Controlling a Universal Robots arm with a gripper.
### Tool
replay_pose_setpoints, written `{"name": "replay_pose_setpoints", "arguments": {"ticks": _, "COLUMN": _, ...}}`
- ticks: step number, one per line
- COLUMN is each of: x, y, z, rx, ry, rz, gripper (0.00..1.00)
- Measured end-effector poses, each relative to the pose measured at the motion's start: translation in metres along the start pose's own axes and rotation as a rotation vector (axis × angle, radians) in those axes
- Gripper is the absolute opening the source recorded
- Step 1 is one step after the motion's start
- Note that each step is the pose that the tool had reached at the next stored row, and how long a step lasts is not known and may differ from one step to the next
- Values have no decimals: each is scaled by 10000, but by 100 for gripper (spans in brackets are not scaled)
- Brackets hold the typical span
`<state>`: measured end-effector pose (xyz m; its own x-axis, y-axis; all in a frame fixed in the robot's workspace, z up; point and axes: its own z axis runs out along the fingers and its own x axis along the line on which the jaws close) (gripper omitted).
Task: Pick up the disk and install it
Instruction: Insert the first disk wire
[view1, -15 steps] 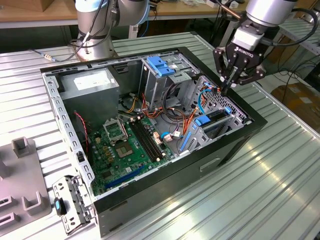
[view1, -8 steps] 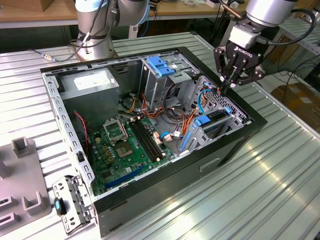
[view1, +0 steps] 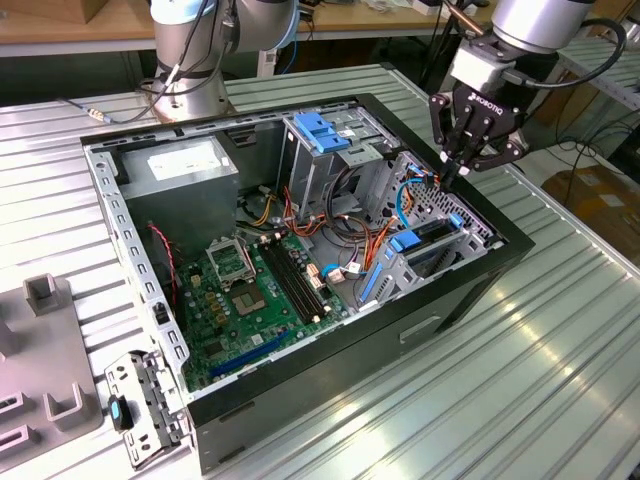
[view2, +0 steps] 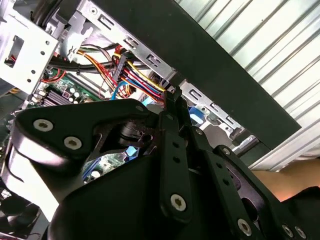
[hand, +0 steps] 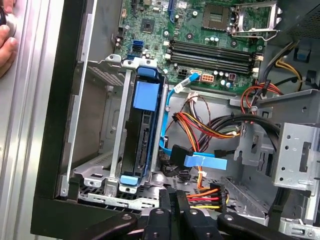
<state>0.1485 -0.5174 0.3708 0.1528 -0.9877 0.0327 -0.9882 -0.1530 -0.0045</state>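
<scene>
Gripper (view1: 452, 172) over the open computer case (view1: 480, 285), at the end toward the exterior view's right; fingers (view2: 172, 107) closed on a cable connector, tips just beside the coloured cables (hand: 210, 192). Disk (hand: 142, 135) on edge in the drive bay, blue rails showing, near the gripper.
</scene>
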Motion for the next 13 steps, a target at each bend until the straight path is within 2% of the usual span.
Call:
{"name": "replay_pose_setpoints", "arguments": {"ticks": 9, "x": 0, "y": 0, "z": 0, "rx": 0, "ry": 0, "rz": -1, "gripper": 16}}
{"name": "replay_pose_setpoints", "arguments": {"ticks": 13, "x": 0, "y": 1, "z": 0, "rx": -8, "ry": 1, "rz": 253, "gripper": 16}}
